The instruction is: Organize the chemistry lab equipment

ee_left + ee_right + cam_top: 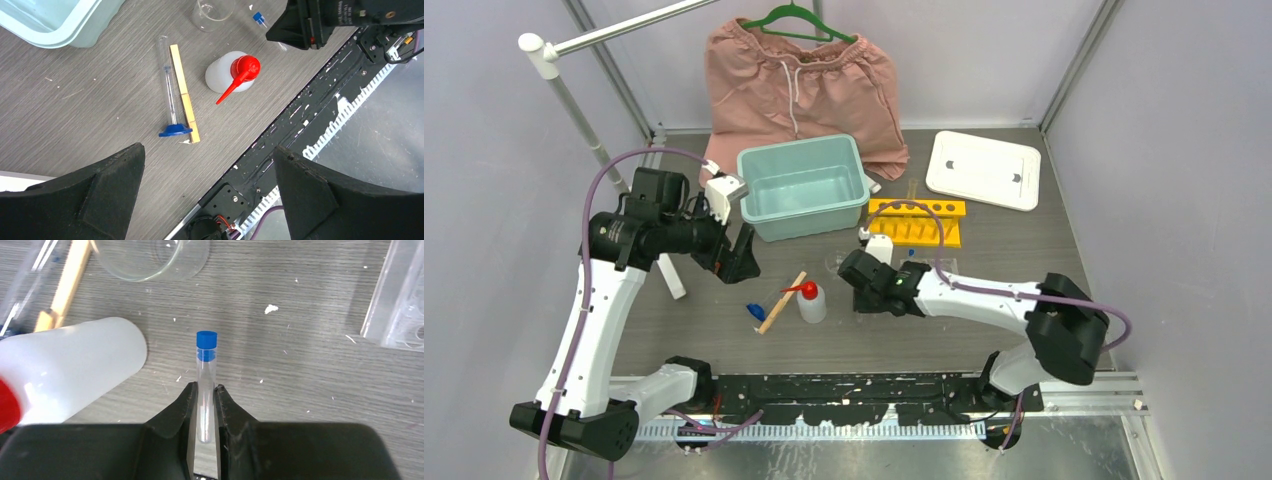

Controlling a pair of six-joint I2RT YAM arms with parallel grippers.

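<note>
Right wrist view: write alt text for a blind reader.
The right gripper grips a small clear blue-capped tube over a grey wood-grain table. A white squeeze bottle is at left, a clear beaker at top, a clear rack at right.

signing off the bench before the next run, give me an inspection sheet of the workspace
surface: grey wood-grain table, white specks
job's things: white red-nozzled squeeze bottle; wooden stick lying beside clear blue-footed cylinder; small clear beaker; yellow tube rack; clear tube rack
clutter: teal plastic bin, white lid apart; pink shorts on green hanger
grippers: left gripper open, empty; right gripper shut on clear blue-capped tube
cables: purple cables looping above table
surroundings: grey walls, white pole
</note>
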